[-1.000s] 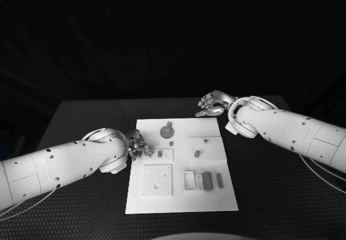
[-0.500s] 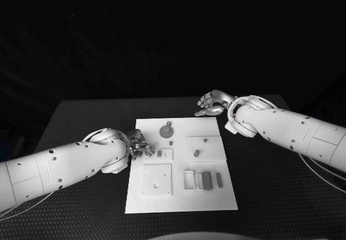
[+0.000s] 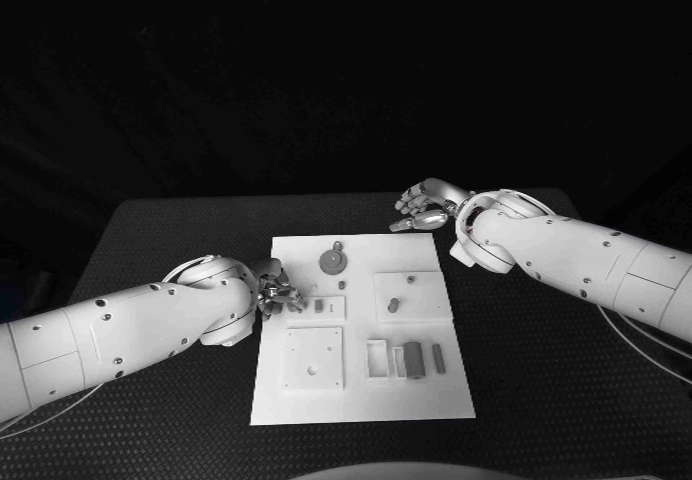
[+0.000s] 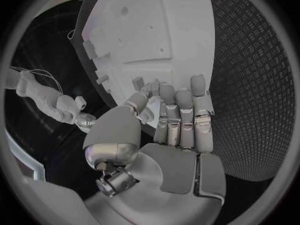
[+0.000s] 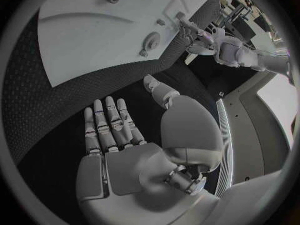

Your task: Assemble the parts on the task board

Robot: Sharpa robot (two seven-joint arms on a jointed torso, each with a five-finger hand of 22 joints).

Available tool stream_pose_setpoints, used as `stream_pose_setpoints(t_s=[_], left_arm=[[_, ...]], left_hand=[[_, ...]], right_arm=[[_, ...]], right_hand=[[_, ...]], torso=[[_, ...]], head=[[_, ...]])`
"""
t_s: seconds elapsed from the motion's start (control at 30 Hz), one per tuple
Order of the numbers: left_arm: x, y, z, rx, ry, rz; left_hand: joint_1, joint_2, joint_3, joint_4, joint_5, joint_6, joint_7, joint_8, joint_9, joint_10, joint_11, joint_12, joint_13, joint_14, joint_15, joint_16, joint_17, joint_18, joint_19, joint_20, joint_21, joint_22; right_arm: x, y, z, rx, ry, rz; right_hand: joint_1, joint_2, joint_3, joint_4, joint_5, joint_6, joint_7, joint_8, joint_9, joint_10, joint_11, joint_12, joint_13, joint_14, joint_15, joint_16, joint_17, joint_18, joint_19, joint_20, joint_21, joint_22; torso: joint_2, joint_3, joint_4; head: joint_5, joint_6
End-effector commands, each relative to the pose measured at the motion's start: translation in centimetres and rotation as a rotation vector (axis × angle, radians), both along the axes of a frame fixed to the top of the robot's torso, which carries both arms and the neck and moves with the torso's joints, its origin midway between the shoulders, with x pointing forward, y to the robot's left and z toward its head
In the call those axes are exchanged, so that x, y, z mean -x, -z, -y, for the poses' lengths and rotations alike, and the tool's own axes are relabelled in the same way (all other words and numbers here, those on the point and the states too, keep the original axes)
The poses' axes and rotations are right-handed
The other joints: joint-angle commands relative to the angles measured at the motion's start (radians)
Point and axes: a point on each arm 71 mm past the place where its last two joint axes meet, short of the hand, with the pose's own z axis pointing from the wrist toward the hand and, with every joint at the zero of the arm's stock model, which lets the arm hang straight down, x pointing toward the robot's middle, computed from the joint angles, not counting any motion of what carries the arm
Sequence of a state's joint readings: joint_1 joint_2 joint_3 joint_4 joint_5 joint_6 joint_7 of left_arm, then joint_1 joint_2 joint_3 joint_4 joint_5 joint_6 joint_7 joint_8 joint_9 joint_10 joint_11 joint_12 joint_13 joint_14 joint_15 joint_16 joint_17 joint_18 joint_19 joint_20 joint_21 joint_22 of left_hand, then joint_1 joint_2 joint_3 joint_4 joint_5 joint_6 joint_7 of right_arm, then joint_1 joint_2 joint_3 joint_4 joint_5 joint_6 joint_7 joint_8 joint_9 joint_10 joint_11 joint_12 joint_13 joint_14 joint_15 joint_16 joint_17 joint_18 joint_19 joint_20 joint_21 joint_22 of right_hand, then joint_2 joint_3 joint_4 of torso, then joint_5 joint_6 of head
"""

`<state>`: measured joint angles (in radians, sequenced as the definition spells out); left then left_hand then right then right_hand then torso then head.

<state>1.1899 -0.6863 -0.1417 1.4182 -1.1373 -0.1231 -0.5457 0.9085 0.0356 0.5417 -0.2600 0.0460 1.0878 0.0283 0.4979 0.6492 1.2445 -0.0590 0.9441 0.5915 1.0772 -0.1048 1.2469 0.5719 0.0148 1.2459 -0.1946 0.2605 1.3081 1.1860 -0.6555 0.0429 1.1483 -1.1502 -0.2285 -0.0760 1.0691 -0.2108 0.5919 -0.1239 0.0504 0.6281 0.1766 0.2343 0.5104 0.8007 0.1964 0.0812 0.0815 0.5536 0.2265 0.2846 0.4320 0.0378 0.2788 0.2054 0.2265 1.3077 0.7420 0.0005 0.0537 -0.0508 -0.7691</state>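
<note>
Left hand at task board left edge — fingers together on small part. Right hand off board's far corner — fingers apart, holding nothing.

From the head we look steeply down on the table with the task board at centre, while each wrist camera sits close behind its own hand facing that same board, which all three views share.

Black textured table, dark unlit backdrop behind it
</note>
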Motion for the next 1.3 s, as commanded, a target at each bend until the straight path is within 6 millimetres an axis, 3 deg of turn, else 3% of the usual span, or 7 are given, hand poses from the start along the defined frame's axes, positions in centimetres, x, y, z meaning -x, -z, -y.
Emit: stream_pose_setpoints(t_s=[0.03,1.3], left_arm=[[0.22,0.45,-0.25,-0.029,0.005,-0.023],[0.0,0.56,-0.79,0.003,-0.025,-0.038]], left_hand=[[0.003,0.011,0.003,0.004,0.002,0.003,-0.008,0.046,0.0,0.028,-0.028,0.005,0.001,0.005,0.0,0.004,0.002,0.0,0.0,-0.006,0.005,0.025],[0.025,0.01,0.01,-0.023,0.002,-0.005,-0.009,0.069,-0.01,0.026,-0.03,0.015,0.006,0.004,-0.001,0.013,0.003,0.0,-0.007,-0.008,0.027,0.025]], right_arm=[[0.04,0.02,-0.1,0.008,-0.014,0.001],[-0.01,0.08,-0.05,0.011,-0.013,-0.002]], right_hand=[[0.003,-0.005,0.0,0.005,-0.001,-0.008,0.033,0.005,0.002,0.006,0.004,-0.005,-0.001,-0.007,0.001,0.003,0.001,-0.017,-0.007,-0.002,-0.003,0.003],[0.006,-0.007,0.001,0.009,-0.001,-0.011,0.032,0.007,0.003,0.007,0.004,-0.006,-0.003,-0.011,0.003,0.005,0.003,-0.017,-0.009,-0.001,-0.004,0.009]], torso=[[0.0,-0.0004,-0.0003],[0.0,0.0001,-0.0006]], head=[[0.0,-0.001],[0.001,-0.003]])
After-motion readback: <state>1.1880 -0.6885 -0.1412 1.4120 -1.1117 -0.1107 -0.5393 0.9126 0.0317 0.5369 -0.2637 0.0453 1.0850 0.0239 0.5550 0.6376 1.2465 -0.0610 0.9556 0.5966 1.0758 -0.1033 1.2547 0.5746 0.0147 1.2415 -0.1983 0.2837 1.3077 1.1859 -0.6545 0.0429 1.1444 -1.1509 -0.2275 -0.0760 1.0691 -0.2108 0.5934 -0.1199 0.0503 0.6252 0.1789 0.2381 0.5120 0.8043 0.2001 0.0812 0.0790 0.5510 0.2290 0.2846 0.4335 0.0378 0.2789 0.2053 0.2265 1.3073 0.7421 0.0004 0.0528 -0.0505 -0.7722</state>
